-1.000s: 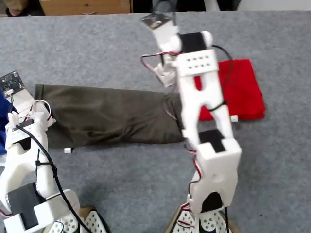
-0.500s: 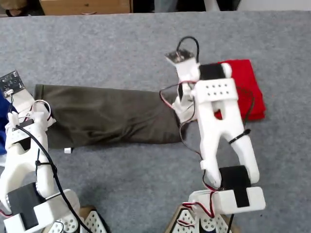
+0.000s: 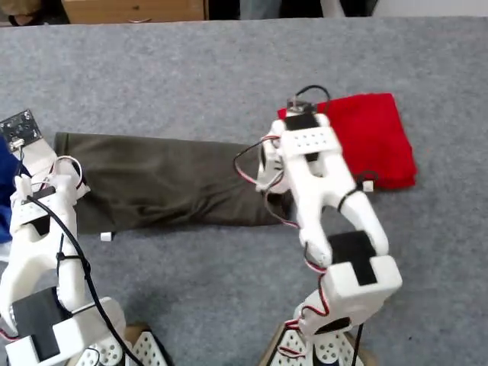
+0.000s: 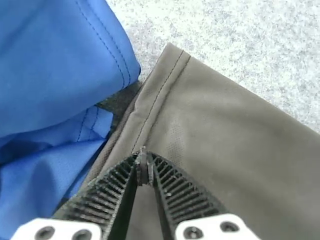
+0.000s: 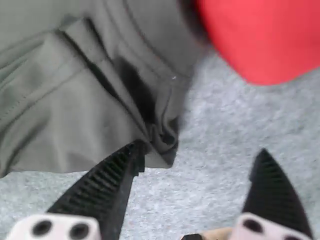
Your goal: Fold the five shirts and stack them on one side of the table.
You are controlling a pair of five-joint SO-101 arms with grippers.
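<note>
Lying flat on the table (image 3: 152, 69), the olive shirt (image 3: 168, 179) is a long narrow band whose long axis runs across the table from the left arm to the right arm. The end by the left arm is a straight stitched edge. The end by the right arm is bunched into folds, and which end is the collar cannot be told. The left gripper (image 4: 143, 167) has its jaws pressed together, holding nothing, over the cloth by that stitched edge. The right gripper (image 5: 200, 152) has its jaws spread wide at the bunched end, one finger (image 5: 131, 156) at the cloth and the other over bare table

A folded red shirt (image 3: 377, 141) lies just beyond that end, on the right arm's side. A blue shirt (image 4: 55, 65) lies crumpled against the left end. The table is covered in grey, carpet-like material, and a wooden cabinet (image 3: 133, 9) stands behind its far edge

From above, the right arm covers the olive shirt's right end and a corner of the red shirt, and the blue shirt is cut off at the edge
</note>
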